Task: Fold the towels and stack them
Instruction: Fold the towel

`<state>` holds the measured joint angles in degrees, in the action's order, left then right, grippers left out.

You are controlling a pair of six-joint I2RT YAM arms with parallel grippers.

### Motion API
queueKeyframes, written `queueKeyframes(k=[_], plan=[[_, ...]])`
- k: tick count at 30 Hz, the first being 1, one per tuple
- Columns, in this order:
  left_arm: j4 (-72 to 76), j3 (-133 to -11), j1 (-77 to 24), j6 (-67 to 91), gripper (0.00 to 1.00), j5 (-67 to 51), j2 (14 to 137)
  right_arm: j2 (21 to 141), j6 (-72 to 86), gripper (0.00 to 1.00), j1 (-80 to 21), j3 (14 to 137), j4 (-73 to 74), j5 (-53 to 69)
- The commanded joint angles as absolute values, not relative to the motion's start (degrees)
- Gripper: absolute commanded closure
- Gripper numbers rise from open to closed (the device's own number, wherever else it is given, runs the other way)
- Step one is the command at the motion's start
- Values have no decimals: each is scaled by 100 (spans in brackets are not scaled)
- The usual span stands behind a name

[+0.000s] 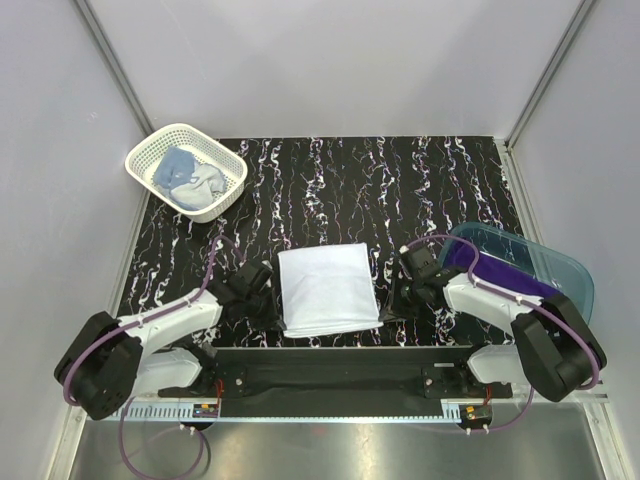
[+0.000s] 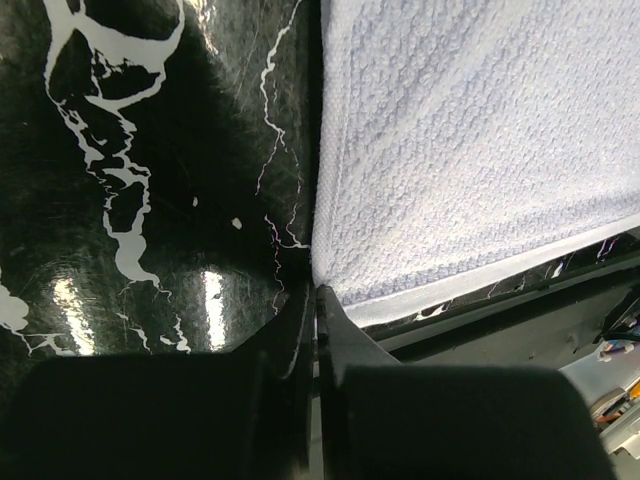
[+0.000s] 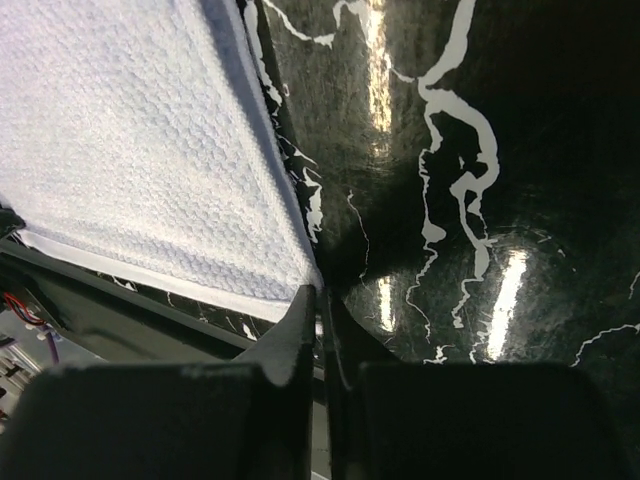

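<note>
Left hand (image 2: 318, 297) and right hand (image 3: 319, 297) are clenched on the near corners of the white towel (image 1: 327, 288), by the table's (image 1: 400, 180) near edge. Open table is seen beyond its far edge.

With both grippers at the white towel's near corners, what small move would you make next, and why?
Probably lift both corners slightly to test the grip. The left gripper and right gripper sit shut at the near corners of the white towel, which lies flat, but I cannot tell whether any cloth is pinched.
</note>
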<state>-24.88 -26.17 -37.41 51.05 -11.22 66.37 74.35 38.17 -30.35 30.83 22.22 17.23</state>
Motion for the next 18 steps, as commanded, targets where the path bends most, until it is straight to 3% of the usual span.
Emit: queueKeyframes(k=[1, 3, 4, 5, 8, 11, 13, 15, 18], plan=[[-2662, -2540, -3744, 5001, 95, -870, 6557, 7383, 3893, 88, -3085, 2980, 2171, 1608], [-2891, -2697, -3753, 4940, 83, -809, 6522, 7252, 3920, 84, -3094, 2988, 2258, 1661], [-2979, -2768, -3744, 4922, 70, -774, 6487, 7129, 3946, 81, -3094, 3023, 2328, 1635], [-3206, -2873, -3744, 4896, 64, -660, 6443, 7067, 3946, 71, -3094, 3076, 2547, 1556], [-3619, -3426, -3744, 4738, 47, -440, 6302, 6856, 3885, 62, -3094, 3444, 3012, 1337], [-3753, -4208, -3631, 4317, 43, -255, 6538, 6916, 3631, 55, -3085, 4006, 3190, 1213], [-3788, -4926, -3463, 3694, 43, -194, 6993, 7214, 3175, 58, -3085, 4568, 3199, 1160], [-3780, -5386, -3296, 3106, 51, -36, 7372, 7522, 2701, 63, -3085, 5140, 2972, 1169], [-3411, -5861, -3007, 2726, 54, -491, 8049, 8339, 2340, 70, -3067, 5929, 2725, 1475]])
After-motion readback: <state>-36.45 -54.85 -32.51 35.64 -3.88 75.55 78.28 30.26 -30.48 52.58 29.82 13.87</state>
